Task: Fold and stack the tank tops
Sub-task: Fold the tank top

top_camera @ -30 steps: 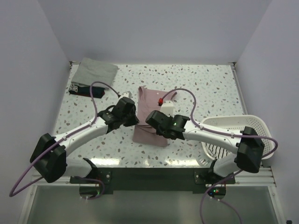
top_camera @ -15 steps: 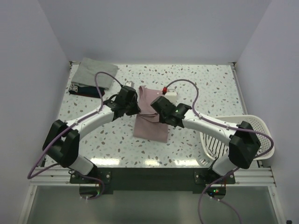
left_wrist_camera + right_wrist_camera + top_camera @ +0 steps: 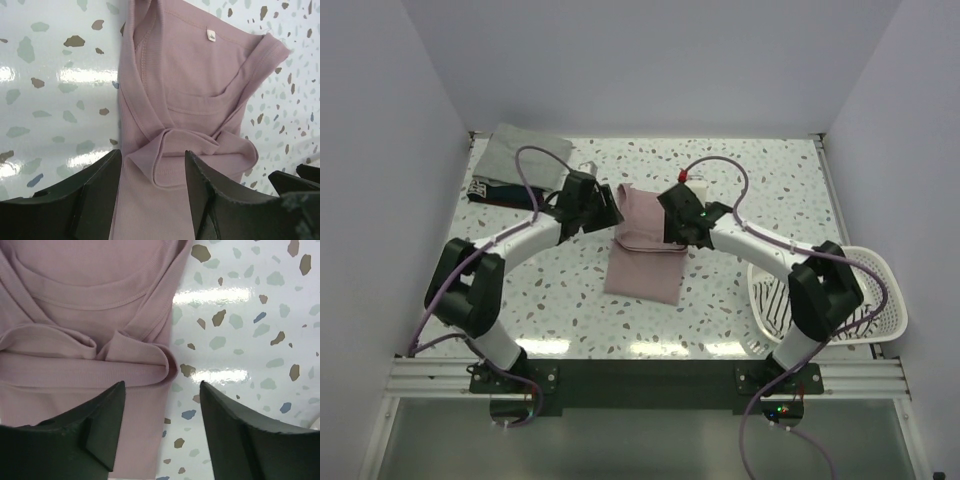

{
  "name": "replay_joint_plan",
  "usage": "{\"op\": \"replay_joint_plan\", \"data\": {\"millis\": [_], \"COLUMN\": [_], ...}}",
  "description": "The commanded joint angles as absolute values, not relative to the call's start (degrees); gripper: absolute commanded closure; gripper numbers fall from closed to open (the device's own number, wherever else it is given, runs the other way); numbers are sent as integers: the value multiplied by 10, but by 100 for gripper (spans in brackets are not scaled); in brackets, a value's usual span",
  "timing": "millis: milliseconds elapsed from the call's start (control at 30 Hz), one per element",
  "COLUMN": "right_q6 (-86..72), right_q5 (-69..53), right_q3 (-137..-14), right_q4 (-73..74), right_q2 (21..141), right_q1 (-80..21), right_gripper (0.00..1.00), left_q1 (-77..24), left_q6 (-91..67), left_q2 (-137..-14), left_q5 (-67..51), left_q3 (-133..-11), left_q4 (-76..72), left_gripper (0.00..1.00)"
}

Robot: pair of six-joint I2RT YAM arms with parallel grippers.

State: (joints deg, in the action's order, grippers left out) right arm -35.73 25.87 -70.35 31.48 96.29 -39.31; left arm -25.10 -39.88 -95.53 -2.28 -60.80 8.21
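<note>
In the middle of the speckled table [image 3: 770, 180] the dusty pink tank top [image 3: 645, 265] lies flat, with a soft fold ridge across its upper part. A second ago both arms were bent back nearer their bases, the grippers closed and held above the garment. They have since stretched toward the far side, so the left gripper [image 3: 603, 207] now sits at the top's far-left edge and the right gripper [image 3: 672, 218] at its far-right edge. The left wrist view shows the left gripper [image 3: 152, 165] with its jaws spread apart and nothing pinched between them, the pink tank top [image 3: 200, 75] lying below with its neck label up and a rolled fold just ahead of the fingers. The right wrist view shows the same for the right gripper [image 3: 162, 390]: jaws wide and empty, poised over the right edge of the pink tank top [image 3: 75, 280], where the folded band ends against bare table. At the far-left corner the grey-green tank top [image 3: 525, 152] rests on the dark navy tank top [image 3: 490, 192], unchanged. The white slotted basket [image 3: 865, 258] stands at the near right edge, the right arm crossing it; a black-and-white striped garment shows inside it.
</note>
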Motion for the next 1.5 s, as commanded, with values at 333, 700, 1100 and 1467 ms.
{"op": "replay_joint_plan", "data": {"millis": [333,700,1100,1467], "right_q6": [-391,-359,-325,-328], "right_q5": [240,230,232,221], "right_q3": [-666,-715,-809,-831], "right_q4": [303,291,304,309], "right_q2": [927,1024,1106,1076], "right_q1": [-491,-450,-401,-324], "right_gripper": [74,80,81,83], "left_q1": [-325,-341,-307,-224], "left_q6": [-475,-467,-466,-481], "left_q2": [-829,-973,-1078,-998], "left_q5": [-46,-59,-60,29], "left_q3": [-468,-554,-662,-683], "left_q4": [66,24,27,39], "left_gripper": [89,89,85,76]}}
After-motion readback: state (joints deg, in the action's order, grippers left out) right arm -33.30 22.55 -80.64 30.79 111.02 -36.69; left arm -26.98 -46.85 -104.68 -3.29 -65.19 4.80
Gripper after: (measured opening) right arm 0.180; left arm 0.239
